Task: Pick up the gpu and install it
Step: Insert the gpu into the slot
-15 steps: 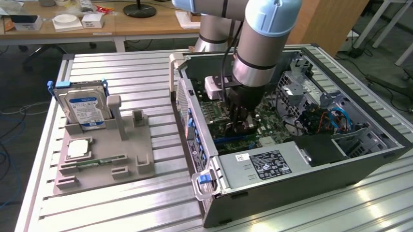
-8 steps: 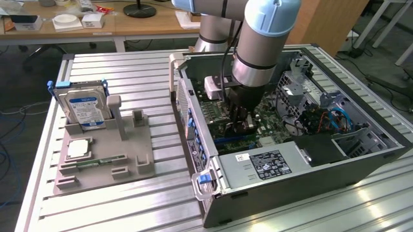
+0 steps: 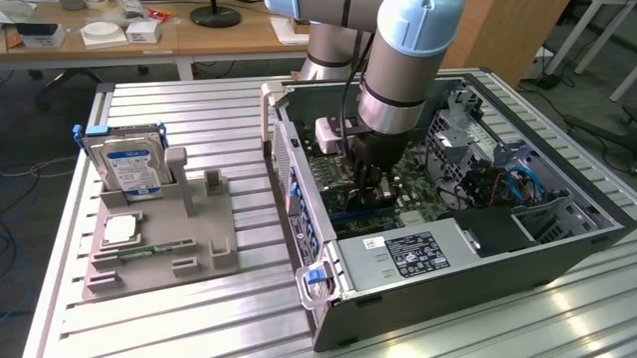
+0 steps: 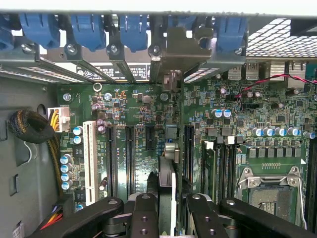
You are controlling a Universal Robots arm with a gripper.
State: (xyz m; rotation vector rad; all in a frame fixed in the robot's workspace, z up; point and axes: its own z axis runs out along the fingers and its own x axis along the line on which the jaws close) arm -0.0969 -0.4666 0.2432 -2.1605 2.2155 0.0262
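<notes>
The gpu (image 4: 167, 163) shows edge-on in the wrist view as a thin dark card standing upright over the green motherboard (image 4: 124, 104). Its silver end bracket (image 4: 173, 49) reaches the rear slot openings under the blue clips. My gripper (image 4: 171, 201) is shut on the card, with one black finger (image 4: 143, 213) on each side of it. The card stands in line with the long black expansion slots (image 4: 130, 148); I cannot tell whether it is seated in one. In the exterior view my gripper (image 3: 371, 192) reaches straight down into the open computer case (image 3: 448, 283).
A grey holder (image 3: 159, 246) on the slatted table carries a hard drive (image 3: 127, 165) and a green memory stick (image 3: 154, 248). Inside the case are a power supply (image 3: 408, 253), a cable bundle (image 4: 29, 126), a processor socket (image 4: 270, 186) and a red wire (image 4: 267, 82).
</notes>
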